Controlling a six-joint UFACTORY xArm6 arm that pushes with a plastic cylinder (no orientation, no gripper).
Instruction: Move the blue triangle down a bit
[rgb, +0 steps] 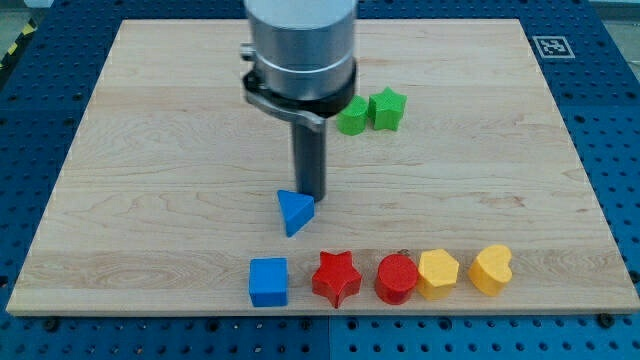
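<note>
**Blue triangle at the rod's end, above the bottom row**

Blue triangle (294, 212) lies on the wooden board (150, 150), a little left of the middle and in the lower half, with one corner pointing toward the view's bottom. The arm's tip (309, 195) stands at the triangle's upper right edge, touching it or very nearly so; the exact contact cannot be made out. The tool is a plain straight dark rod with nothing to spread or press together, and it holds nothing. Its grey cylindrical mount (300, 50) fills the top centre of the view.

Below the triangle, along the board's bottom edge, runs a row of five blocks. From the view's left: a blue cube (268, 281), a red star (336, 277), a red cylinder (396, 277), a yellow hexagon (438, 272) and a yellow heart (491, 268). The red cylinder and the yellow hexagon touch; the others stand slightly apart. The blue cube sits just below and a little left of the triangle, with bare wood between them.

To the right of the mount, in the upper half, two green blocks touch each other: a green star (387, 108) and, on its left, a green block (352, 117) partly hidden by the mount, its shape unclear.

A blue perforated table (610, 120) surrounds the board.
</note>
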